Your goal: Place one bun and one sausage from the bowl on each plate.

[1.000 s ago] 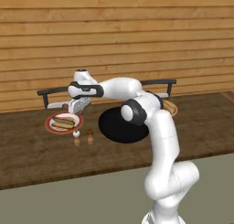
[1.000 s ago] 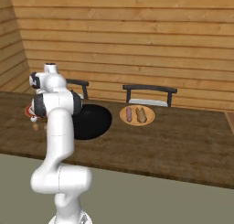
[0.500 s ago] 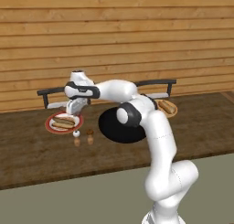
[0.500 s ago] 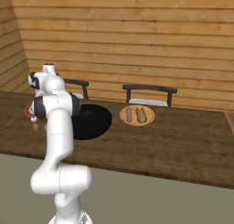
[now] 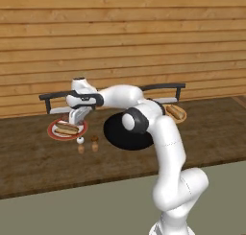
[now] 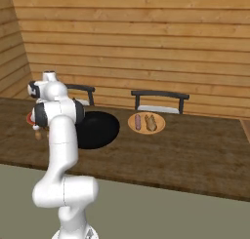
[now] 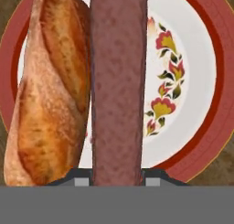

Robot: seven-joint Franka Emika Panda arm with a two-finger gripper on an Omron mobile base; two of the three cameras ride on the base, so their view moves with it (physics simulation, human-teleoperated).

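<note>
Pincer (image 7: 116, 179) clamped on sausage (image 7: 118, 86), held over red-rimmed plate (image 7: 201, 81); release at bun's (image 7: 50, 95) 3 o'clock side.

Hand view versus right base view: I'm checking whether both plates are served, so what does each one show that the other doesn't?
Hand view: the gripper shut on a sausage over the red-rimmed plate, beside a golden bun.
Right base view: the tan plate holding a bun and a sausage, and the black bowl.
Shared: the wooden table.
</note>
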